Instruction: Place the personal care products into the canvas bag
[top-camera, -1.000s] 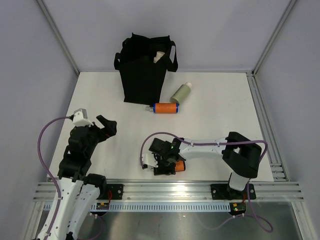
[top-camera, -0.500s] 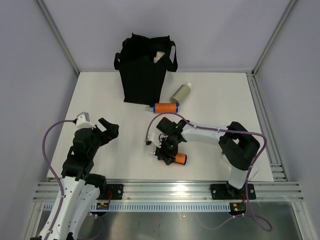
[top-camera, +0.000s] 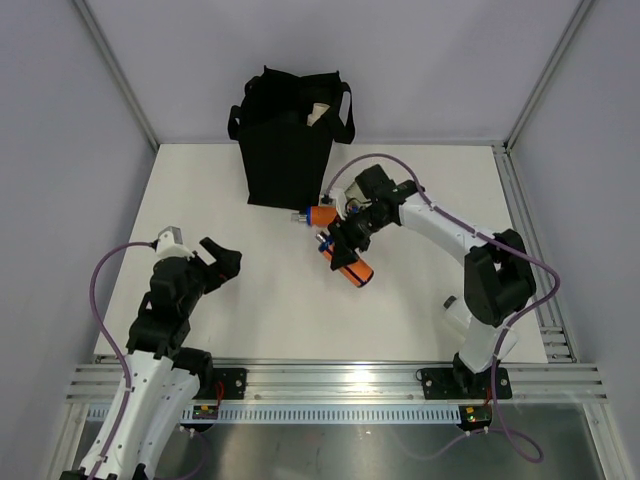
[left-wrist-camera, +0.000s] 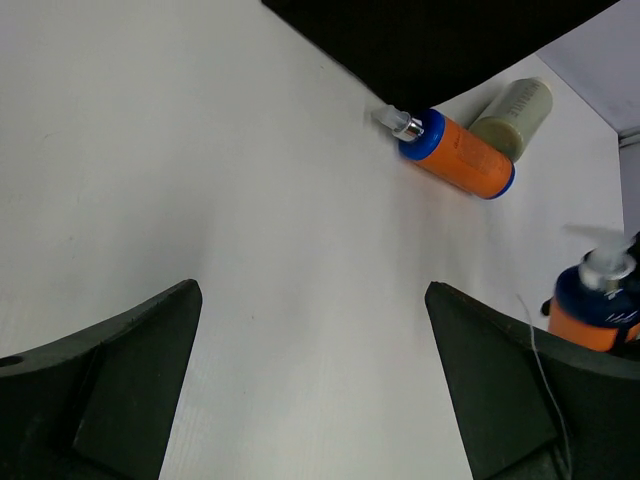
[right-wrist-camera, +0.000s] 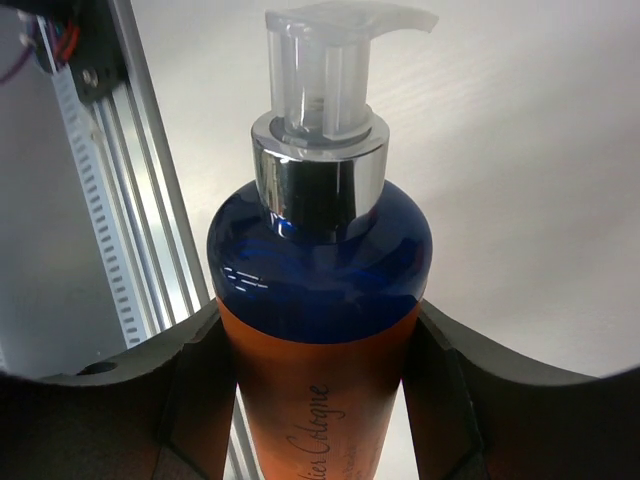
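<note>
Orange bottles with blue ends: 2, namely the gripped bottle (top-camera: 350, 268) and the lying bottle (left-wrist-camera: 458, 157).
Sage green bottle (left-wrist-camera: 513, 113): 1.
Cream item (top-camera: 318, 113) showing at the bag's mouth: 1; kind cannot be told.
Bag (top-camera: 285, 160), black: 1, with 2 handles (top-camera: 348, 108).
Arms: 2, the left arm (top-camera: 160, 320) and the right arm (top-camera: 450, 225).
Claws: 2, the left claw (top-camera: 218, 258) and the right claw (top-camera: 340, 245).
Desk (top-camera: 250, 310): 1.
</note>
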